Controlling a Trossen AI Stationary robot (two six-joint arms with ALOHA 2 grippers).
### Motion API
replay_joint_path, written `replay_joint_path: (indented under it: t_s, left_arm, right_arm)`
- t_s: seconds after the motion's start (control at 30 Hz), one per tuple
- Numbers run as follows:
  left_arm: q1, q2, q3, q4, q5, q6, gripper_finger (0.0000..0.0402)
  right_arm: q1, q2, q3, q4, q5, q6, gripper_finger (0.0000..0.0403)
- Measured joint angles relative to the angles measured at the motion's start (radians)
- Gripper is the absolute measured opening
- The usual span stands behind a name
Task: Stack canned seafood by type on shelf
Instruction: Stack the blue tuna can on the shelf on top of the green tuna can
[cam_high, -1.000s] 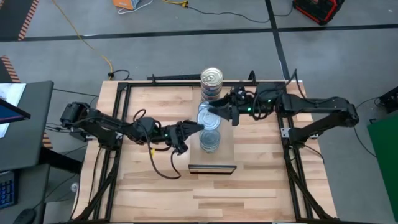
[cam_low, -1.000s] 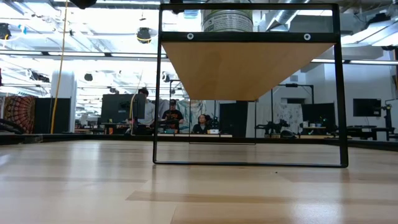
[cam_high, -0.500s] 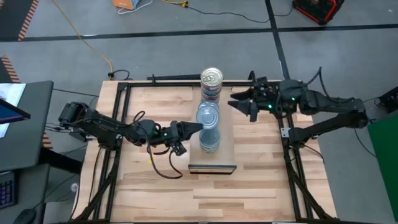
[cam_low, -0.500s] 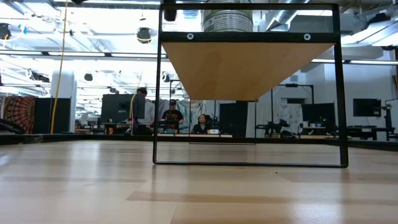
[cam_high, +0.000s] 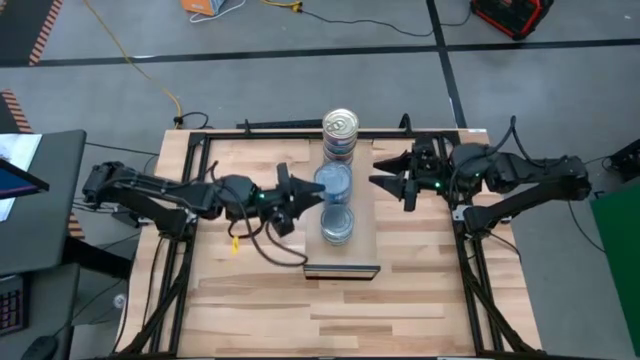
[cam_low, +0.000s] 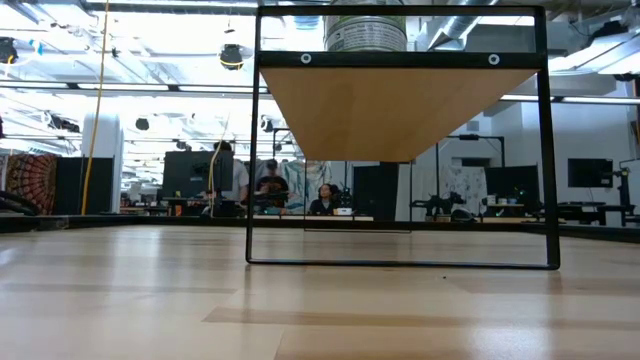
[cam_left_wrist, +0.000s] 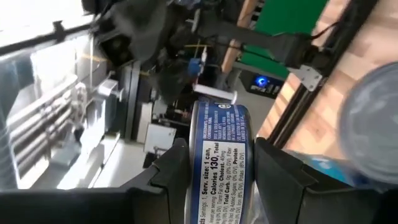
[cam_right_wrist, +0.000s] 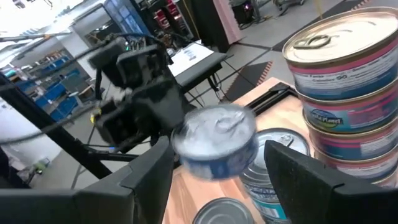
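While the right end effector (cam_high: 392, 178) gapes empty, the left end effector (cam_high: 312, 198) grips a blue tin (cam_high: 333, 181).

The desk (cam_high: 250, 290) is pale striped wood framed in black. The shelf (cam_high: 365, 235) is plain light wood with a dark front edge. A blue-labelled tin (cam_left_wrist: 219, 165) carries white print; stacked tins (cam_right_wrist: 348, 81) wear pink and teal bands under silver-gold tops. Both grippers are black.

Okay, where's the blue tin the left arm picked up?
In the high view the blue tin is held in the left claw, lifted over the middle of the shelf, between the tall stack and the nearer stack.
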Motion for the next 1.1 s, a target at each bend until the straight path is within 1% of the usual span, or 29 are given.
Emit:
replay_joint_path:
  t_s: [0.07, 0.17, 0.33, 0.4, 0.5, 0.73, 0.9, 1.1]
  left_arm:
    - [0.014, -0.001, 0.006, 0.002, 0.0, -0.023, 0.0146]
    - [0.037, 0.005, 0.006, -0.012, 0.005, -0.014, 0.0146]
    - [0.071, 0.05, 0.006, -0.006, 0.064, 0.115, 0.0146]
    - [0.076, 0.07, 0.006, 0.002, 0.058, 0.165, 0.0146]
    - [0.077, 0.086, 0.006, 0.002, 0.046, 0.19, 0.0146]
    - [0.077, 0.085, 0.006, 0.006, 0.057, 0.178, 0.0146]
    - [0.077, 0.085, 0.006, 0.006, 0.064, 0.179, 0.0154]
    - [0.077, 0.085, 0.006, 0.015, 0.109, 0.098, 0.0172]
  right_arm:
    - [0.009, 0.011, 0.0, 0.005, 0.001, 0.0, 0.0277]
    - [0.021, 0.019, 0.0, 0.005, 0.001, 0.0, 0.0277]
    - [0.028, 0.031, 0.0, 0.012, 0.001, 0.0, 0.0277]
    - [0.029, 0.031, 0.0, 0.01, 0.001, 0.0, 0.0277]
    - [0.045, 0.031, 0.0, 0.008, 0.002, -0.001, 0.0277]
    - [0.068, 0.031, 0.0, 0.009, 0.002, -0.011, 0.0277]
    - [0.067, 0.031, 0.0, 0.012, 0.002, -0.023, 0.0277]
    - [0.08, 0.031, 0.0, 0.014, 0.002, -0.02, 0.0277]
